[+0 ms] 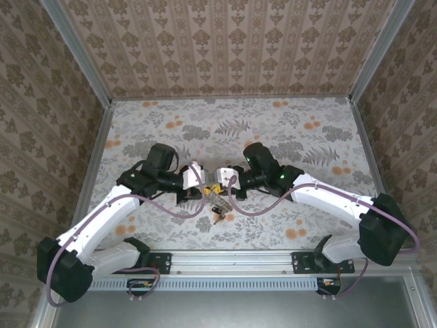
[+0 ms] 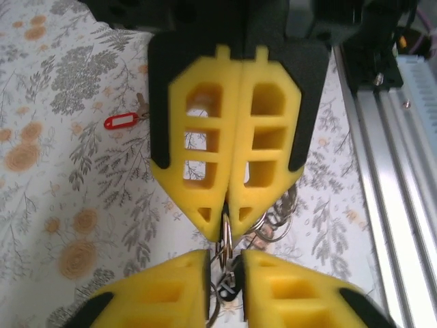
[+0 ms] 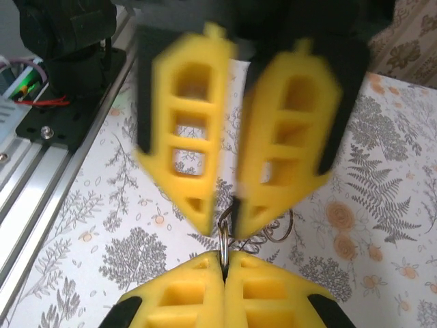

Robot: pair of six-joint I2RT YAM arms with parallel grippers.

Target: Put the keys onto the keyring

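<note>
The keyring (image 2: 272, 222) is a bundle of thin grey wire loops, springy and stiff, light enough to dangle. One loop of it stands edge-on in the narrow space where the two pincers meet nose to nose. The smooth round wire looks slippery. The best grip is probably flat across a single loop, so that the other pincer can pry a coil end open. The right gripper has its yellow latticed foam-like fingers (image 2: 201, 150) pressed together, clamped on the top of that loop. The left gripper faces it across the keyring with a slim gap between its tips and the wire inside the gap. The blur does not let me tell whether it is pressing on the wire. The key (image 2: 121, 122) lies flat on the table (image 2: 68, 225), well apart from the keyring on the side away from the metal rail (image 2: 389, 171). It is a tiny silvery piece with a red oblong plastic tag. The tag is the easier part to pinch, being broader and less slick than the metal. The tabletop under the keyring is matte and printed with grey ferns and orange flowers.
</note>
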